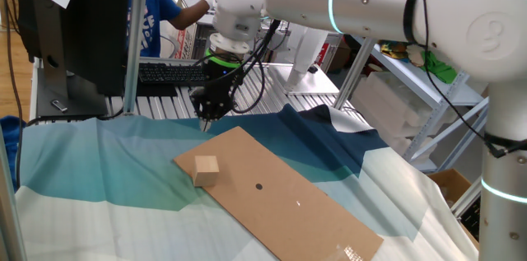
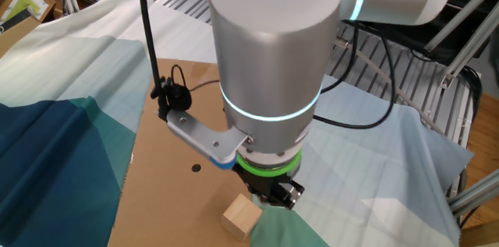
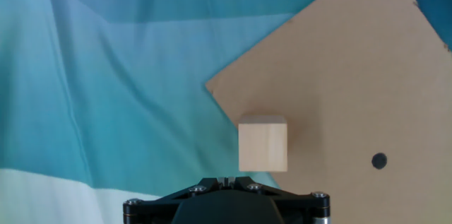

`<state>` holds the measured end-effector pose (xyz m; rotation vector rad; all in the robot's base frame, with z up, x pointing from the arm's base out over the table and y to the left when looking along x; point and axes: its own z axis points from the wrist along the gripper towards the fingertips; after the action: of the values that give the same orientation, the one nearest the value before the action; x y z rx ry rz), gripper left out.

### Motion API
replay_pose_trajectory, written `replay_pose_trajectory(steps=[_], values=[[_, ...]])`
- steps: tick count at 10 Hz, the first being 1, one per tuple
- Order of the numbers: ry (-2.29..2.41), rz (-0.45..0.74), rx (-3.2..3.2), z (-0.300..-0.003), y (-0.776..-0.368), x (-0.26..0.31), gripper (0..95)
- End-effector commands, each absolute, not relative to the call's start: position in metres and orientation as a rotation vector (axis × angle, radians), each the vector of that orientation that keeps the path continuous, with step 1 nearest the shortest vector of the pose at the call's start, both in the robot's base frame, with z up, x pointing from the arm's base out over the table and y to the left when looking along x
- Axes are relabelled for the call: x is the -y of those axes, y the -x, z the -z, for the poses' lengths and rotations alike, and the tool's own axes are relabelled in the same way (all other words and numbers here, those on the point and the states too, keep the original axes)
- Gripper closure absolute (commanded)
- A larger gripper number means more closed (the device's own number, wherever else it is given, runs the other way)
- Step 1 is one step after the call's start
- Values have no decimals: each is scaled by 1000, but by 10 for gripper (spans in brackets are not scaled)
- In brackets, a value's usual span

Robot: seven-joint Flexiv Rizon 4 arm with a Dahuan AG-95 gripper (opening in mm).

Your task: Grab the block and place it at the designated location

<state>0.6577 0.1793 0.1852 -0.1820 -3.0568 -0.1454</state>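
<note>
So the claw (image 1: 203, 121) is fully pinched shut with nothing in it, pointing straight down over the blue-and-white cloth on the worktop (image 1: 99, 179), just off the far corner of the cardboard sheet (image 1: 280, 203). The block (image 1: 206, 168) isn't grabbed yet; it sits on the sheet right at the edge nearest that corner, askew to the cardboard's border, with one corner sticking out over it. Key thing for the next move, I'd say: in the hand view the block (image 3: 263, 145) shows just above the claw's housing, so it lies a short hop away and lower down, and the claw would have to open before dropping over it. It's a cube, so no long axis to line up with. The dot (image 1: 258, 185) is further along the sheet, past the block. Count: one block, one dot, one sheet, one arm.
</note>
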Motion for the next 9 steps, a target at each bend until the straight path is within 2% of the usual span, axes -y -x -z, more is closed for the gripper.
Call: replay_pose_trajectory(steps=[1, 9], values=[[173, 147, 3068, -183, -660, -177, 950], [179, 145, 3057, -178, -661, -179, 950]])
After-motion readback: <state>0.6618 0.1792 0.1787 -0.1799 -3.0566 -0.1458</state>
